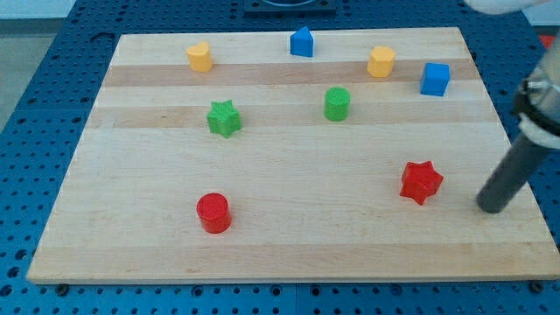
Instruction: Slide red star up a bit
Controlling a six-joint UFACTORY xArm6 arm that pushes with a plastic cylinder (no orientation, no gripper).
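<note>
My tip (pixel 492 208), a bare dark rod grasping nothing, sits lower right on the wooden worktop (pixel 289 254), just right of the red plastic star block (pixel 421 182). Approach phase: it must swing beneath, then push toward the frame's top.

The pale wooden desk (pixel 289 254) has a smooth, matt top with long grain bands, some strips lighter than others. On it, the red plastic star (pixel 422 182) looks matt with a faint sheen. Just beside the star on the view's right, my tip (pixel 490 208) ends a dark, smooth, dull-finished rod. Well to the view's left of the star, the red plastic cylinder (pixel 213 213) shows the same soft matt surface.
</note>
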